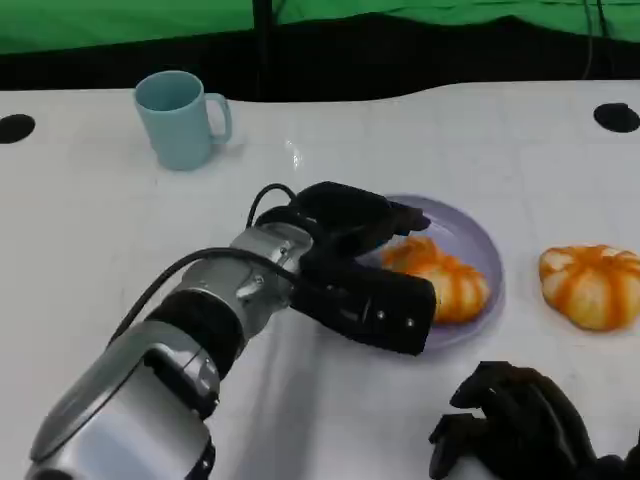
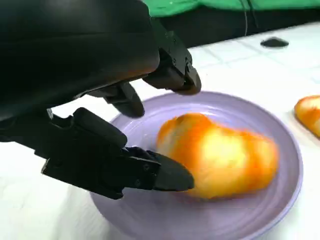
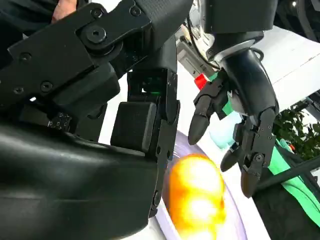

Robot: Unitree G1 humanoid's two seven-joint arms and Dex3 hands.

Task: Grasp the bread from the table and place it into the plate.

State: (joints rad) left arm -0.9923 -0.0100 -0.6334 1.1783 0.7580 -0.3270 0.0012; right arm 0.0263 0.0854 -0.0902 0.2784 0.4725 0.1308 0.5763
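An orange-and-white bread (image 1: 445, 278) lies on the purple plate (image 1: 462, 226), right of the plate's middle. My left hand (image 1: 358, 268) hangs over the plate's left part, its fingers spread on both sides of the bread (image 2: 220, 155) and holding nothing. One fingertip (image 2: 172, 176) ends right beside the loaf. The right wrist view shows the left hand (image 3: 246, 117) above the bread (image 3: 196, 196). My right hand (image 1: 520, 420) hovers above the table at the front right, fingers curled in, with nothing in it.
A second bread (image 1: 592, 285) lies on the white table to the right of the plate. A light blue mug (image 1: 182, 118) stands at the back left. Black holes (image 1: 617, 116) mark the table's far corners. Green cloth hangs behind the table.
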